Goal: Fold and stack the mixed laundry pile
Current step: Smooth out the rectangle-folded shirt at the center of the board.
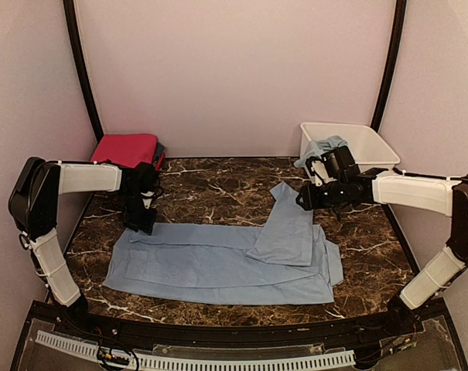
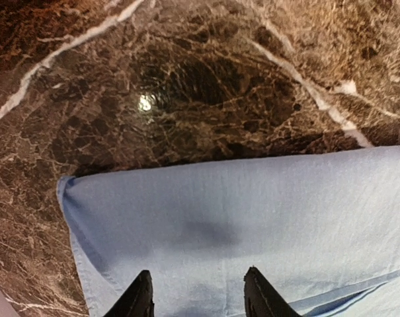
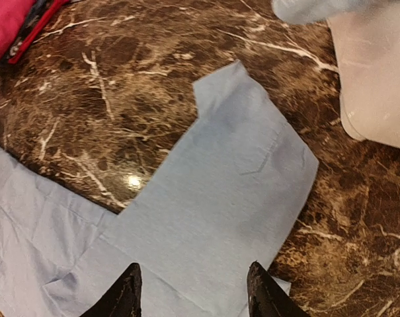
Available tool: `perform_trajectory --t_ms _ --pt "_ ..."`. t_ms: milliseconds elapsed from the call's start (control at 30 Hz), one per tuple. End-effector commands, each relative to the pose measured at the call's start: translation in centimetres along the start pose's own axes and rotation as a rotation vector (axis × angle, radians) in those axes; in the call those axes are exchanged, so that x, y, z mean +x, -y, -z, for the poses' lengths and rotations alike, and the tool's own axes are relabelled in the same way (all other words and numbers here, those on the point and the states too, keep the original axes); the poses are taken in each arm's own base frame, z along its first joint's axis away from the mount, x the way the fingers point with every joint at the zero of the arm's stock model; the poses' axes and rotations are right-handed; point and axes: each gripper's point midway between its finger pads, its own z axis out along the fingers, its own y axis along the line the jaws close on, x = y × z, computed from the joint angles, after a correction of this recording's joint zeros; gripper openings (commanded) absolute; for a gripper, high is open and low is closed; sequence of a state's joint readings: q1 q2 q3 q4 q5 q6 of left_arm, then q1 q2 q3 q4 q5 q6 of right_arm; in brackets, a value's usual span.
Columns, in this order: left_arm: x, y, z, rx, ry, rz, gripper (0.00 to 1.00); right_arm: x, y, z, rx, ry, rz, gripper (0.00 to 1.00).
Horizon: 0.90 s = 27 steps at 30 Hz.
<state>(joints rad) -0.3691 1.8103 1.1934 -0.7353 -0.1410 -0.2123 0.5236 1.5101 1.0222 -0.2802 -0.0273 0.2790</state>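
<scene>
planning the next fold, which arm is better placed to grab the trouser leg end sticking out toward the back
Right, probably. The right gripper hangs open just over that leg end; the left gripper is over the far left edge of the trousers.

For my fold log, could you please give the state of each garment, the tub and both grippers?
pale blue trousers: flat on the table, one leg folded back.
pink garment: folded, far left corner.
blue garment: crumpled over the tub's rim.
white tub: upright.
left gripper: open, empty, above the trousers.
right gripper: open, empty, above the folded leg.
</scene>
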Motion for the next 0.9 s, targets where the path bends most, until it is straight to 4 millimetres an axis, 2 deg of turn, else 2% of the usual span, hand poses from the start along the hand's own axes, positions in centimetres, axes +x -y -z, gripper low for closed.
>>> perform_trajectory --t_ms 0,233,500,667,733,867 --pt "-2.1 -0.5 3.9 0.013 0.119 0.019 0.47 0.2 4.2 -1.5 0.149 0.049 -0.119 0.51" --pt "-3.0 -0.5 6.5 0.035 0.192 0.026 0.49 0.5 7.1 -4.6 0.228 0.062 -0.164 0.51" --pt "-3.4 -1.1 9.3 0.033 0.254 0.037 0.50 1.0 8.5 -8.4 0.274 0.032 -0.162 0.54" --pt "-3.5 -1.6 10.7 0.018 0.282 0.039 0.50 1.4 9.0 -10.1 0.296 0.005 -0.149 0.54" --pt "-3.5 -1.9 11.1 0.008 0.293 0.041 0.50 1.3 8.9 -10.3 0.286 0.001 -0.150 0.47" --pt "-3.7 -2.2 11.8 0.002 0.314 0.045 0.51 0.7 8.2 -9.9 0.250 0.009 -0.143 0.16"
